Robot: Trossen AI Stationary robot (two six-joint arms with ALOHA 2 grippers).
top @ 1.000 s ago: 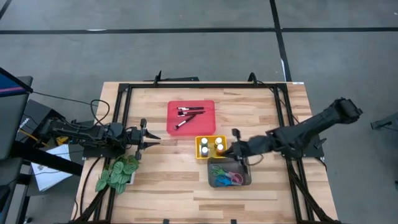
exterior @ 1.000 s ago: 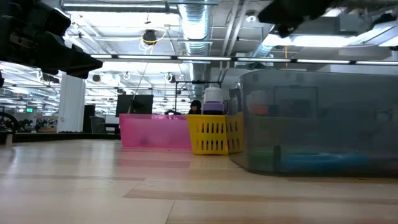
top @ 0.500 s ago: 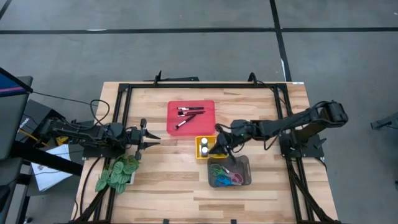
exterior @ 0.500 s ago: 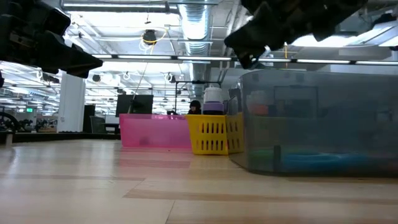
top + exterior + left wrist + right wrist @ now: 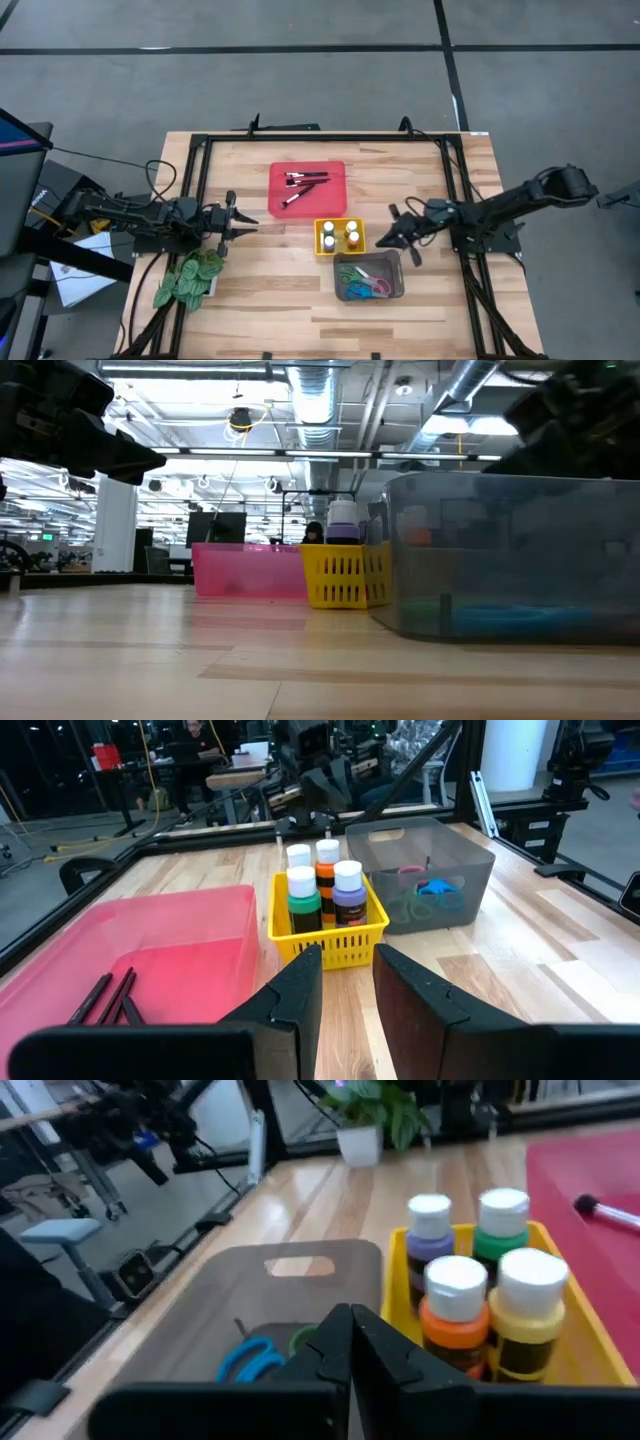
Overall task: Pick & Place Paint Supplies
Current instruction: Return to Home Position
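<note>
Fingers: pressed together on your right gripper (image 5: pixel 386 239); slightly apart on your left gripper (image 5: pixel 244 222).
Scissors (image 5: pixel 362 288): in the grey tray (image 5: pixel 337 276), near right.

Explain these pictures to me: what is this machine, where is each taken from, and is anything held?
Two dark robot arms work at a wooden table. One picture looks straight down, one looks level across the tabletop, and one camera rides on each wrist. On the table: a red tray with paintbrushes, a yellow tray with four paint bottles, a grey tray with scissors, and a fake plant. The left tool is open, at the table's left side; the right tool is shut, beside the yellow tray. Neither holds anything.
</note>
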